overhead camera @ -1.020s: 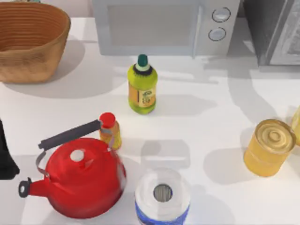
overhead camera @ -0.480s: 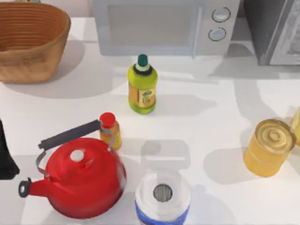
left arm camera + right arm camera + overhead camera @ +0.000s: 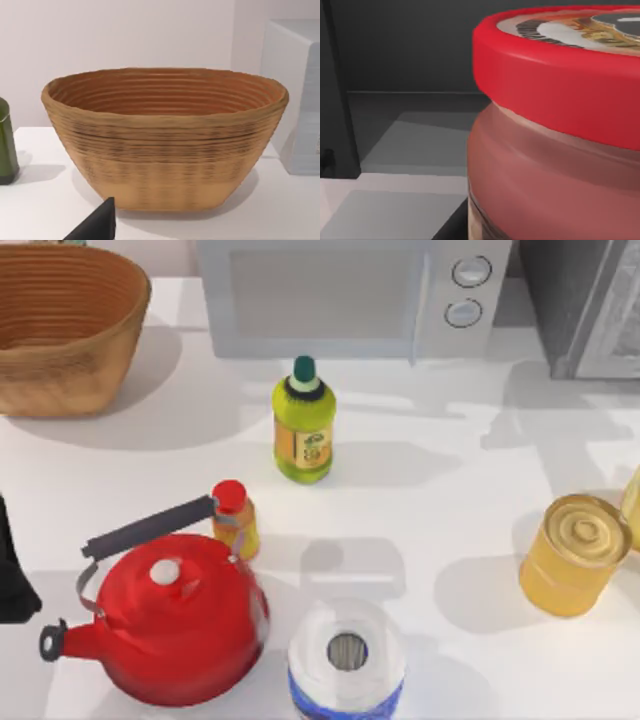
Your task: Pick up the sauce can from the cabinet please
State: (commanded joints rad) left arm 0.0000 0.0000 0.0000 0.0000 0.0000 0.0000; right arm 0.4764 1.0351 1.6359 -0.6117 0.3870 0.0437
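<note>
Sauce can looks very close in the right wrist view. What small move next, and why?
Probably keep the grip closed and ease the right arm back a touch more, away from the cabinet. The sauce can, red rim up, is held upright in the right gripper in front of the dark cabinet, right up against the wrist camera.

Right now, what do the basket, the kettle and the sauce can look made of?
Basket: woven wicker or coiled fibre, matt, ribbed rows.
Kettle: probably enamelled metal, glossy red with highlights, dark handle.
Sauce can: likely metal; smooth red rim, printed top.
</note>
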